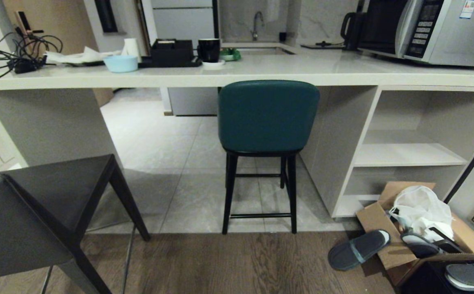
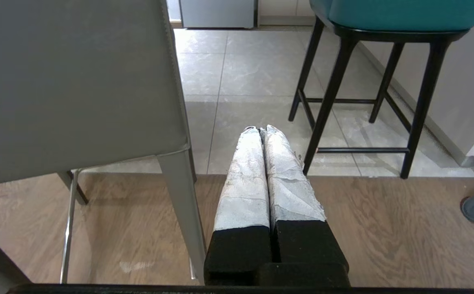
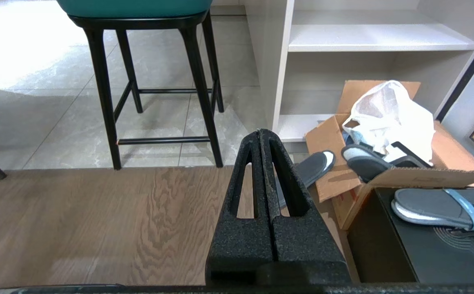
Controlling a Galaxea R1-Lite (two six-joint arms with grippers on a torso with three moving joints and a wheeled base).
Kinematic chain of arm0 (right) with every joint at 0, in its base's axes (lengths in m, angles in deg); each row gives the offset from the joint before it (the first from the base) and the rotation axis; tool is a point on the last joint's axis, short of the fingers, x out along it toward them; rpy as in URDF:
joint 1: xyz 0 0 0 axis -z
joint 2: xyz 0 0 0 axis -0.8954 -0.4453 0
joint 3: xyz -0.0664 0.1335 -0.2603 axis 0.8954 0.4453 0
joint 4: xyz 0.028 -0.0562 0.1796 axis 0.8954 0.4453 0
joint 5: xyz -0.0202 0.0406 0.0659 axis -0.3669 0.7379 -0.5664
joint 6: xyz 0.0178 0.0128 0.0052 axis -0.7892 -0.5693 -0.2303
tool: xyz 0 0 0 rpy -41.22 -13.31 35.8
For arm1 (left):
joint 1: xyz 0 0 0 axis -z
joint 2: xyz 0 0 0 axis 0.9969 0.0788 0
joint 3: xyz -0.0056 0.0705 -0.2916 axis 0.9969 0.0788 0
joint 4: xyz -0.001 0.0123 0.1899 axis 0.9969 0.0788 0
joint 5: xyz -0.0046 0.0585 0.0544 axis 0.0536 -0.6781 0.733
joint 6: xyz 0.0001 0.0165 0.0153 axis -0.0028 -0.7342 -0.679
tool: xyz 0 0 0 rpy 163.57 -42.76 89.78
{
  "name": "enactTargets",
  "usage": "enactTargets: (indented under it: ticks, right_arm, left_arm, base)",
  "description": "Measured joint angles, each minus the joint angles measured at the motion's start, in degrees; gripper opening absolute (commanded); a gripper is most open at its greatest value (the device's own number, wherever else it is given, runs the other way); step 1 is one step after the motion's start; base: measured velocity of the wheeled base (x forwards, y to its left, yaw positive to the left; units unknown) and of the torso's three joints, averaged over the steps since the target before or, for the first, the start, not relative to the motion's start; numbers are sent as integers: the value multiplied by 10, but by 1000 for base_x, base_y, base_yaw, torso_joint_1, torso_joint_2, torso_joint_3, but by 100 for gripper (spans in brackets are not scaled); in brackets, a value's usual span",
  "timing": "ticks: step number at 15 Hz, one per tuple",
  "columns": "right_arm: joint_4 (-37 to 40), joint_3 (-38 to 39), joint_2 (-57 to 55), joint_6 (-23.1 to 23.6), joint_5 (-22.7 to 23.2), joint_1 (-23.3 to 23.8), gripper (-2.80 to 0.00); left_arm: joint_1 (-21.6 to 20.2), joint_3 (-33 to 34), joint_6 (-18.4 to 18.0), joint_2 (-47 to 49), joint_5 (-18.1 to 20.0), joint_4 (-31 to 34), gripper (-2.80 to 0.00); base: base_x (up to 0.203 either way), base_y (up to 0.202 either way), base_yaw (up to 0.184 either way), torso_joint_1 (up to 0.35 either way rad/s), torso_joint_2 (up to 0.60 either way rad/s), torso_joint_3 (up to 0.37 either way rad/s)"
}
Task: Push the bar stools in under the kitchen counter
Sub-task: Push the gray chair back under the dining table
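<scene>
From the head: teal stool, smooth leather with a curved back on thin black legs, tucked up against the pale speckled stone tabletop beside the open white shelves, while the dark grey-brown stool, flat and angular, out on the wood floor at near left, clear of the slab; no arm visible here. Left wrist: left pincer, wrapped in crinkled white tape, pressed together and empty, low beside the grey stool's backrest. Right wrist: right pincer, rough black with triangular cut-outs, also together and empty, above the floorboards near a cardboard box of slippers.
</scene>
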Motion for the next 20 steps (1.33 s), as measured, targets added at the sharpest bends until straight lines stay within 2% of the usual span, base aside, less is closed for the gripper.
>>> enactTargets:
  ticks: [8,20]
  right_arm:
    - [0,0,0,0,0,0,-280]
    - [0,0,0,-1,0,0,-280]
  left_arm:
    - [-1,0,0,0,1,0,-280]
    - [0,0,-1,0,1,0,-280]
  base:
    - [0,14,-2,0,0,1]
    - [0,197,-2,2,2,2]
